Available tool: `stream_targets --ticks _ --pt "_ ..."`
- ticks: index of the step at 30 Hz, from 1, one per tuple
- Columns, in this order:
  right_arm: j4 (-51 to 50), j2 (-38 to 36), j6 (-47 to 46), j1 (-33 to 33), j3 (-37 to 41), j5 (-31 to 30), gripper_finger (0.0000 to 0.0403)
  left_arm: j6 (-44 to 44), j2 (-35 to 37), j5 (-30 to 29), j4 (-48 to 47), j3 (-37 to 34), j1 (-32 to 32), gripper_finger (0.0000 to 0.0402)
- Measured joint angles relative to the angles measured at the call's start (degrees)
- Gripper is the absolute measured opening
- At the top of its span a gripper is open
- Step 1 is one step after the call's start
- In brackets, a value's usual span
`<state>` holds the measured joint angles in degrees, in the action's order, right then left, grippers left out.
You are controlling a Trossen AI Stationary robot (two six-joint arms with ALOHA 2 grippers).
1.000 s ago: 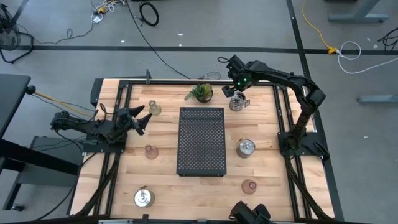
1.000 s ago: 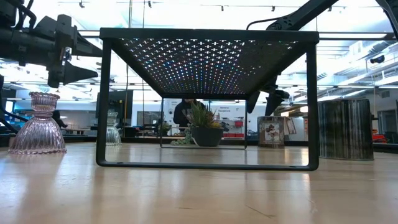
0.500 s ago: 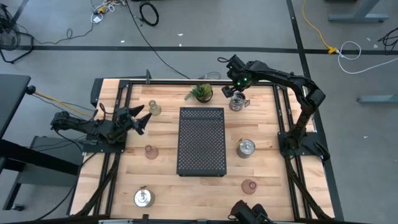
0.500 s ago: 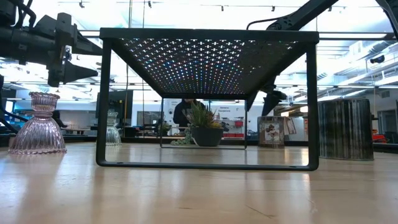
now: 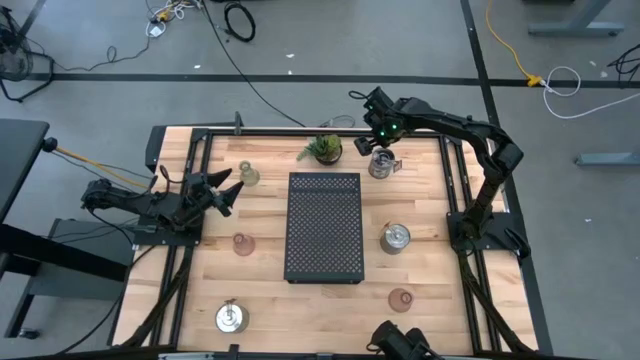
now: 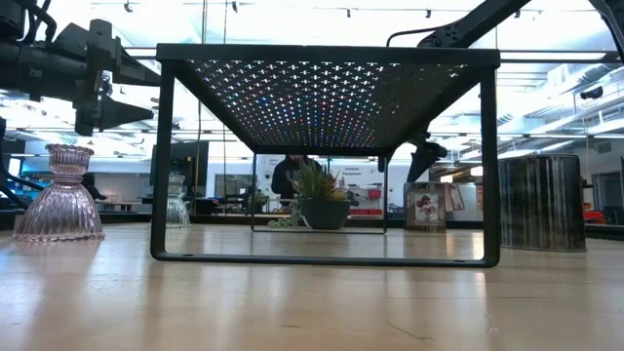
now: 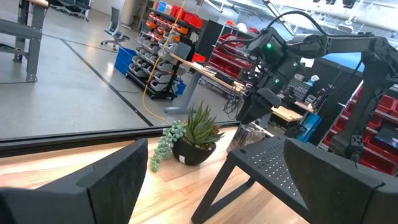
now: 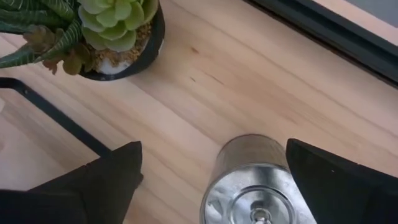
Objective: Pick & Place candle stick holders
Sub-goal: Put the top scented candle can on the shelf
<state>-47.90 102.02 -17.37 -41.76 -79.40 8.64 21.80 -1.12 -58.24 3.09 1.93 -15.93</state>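
A silver holder (image 5: 380, 166) stands on its base at the far right, next to the potted plant (image 5: 323, 149). My right gripper (image 5: 379, 150) hovers open over it; in the right wrist view (image 8: 214, 177) its fingers stand on either side of the holder (image 8: 256, 186) without touching. My left gripper (image 5: 226, 190) is open and empty at the left, raised above the table, near a clear glass cup (image 5: 247, 175). On the table also stand a pink cup (image 5: 241, 243), a silver holder (image 5: 231, 317), another silver holder (image 5: 396, 238) and a pink cup (image 5: 401, 299).
The black perforated tray (image 5: 325, 182) stands on legs in the table's middle, between the two arms. The plant stands just left of the right gripper. Black frame rails (image 5: 455, 180) run along the table's edges.
My right gripper has shifted slightly sideways over the far silver holder; its fingers stay open.
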Motion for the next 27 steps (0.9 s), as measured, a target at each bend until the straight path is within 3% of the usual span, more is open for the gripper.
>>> stream_targets --ticks 22,27 --pt "-7.13 0.00 0.55 0.90 0.95 -5.44 0.0399 0.00 0.01 -0.02 0.06 0.04 0.01 0.0378" --pt "-5.62 0.00 -0.17 0.98 4.28 -3.56 0.0400 0.00 0.00 -0.02 0.04 0.04 -0.01 0.0378"
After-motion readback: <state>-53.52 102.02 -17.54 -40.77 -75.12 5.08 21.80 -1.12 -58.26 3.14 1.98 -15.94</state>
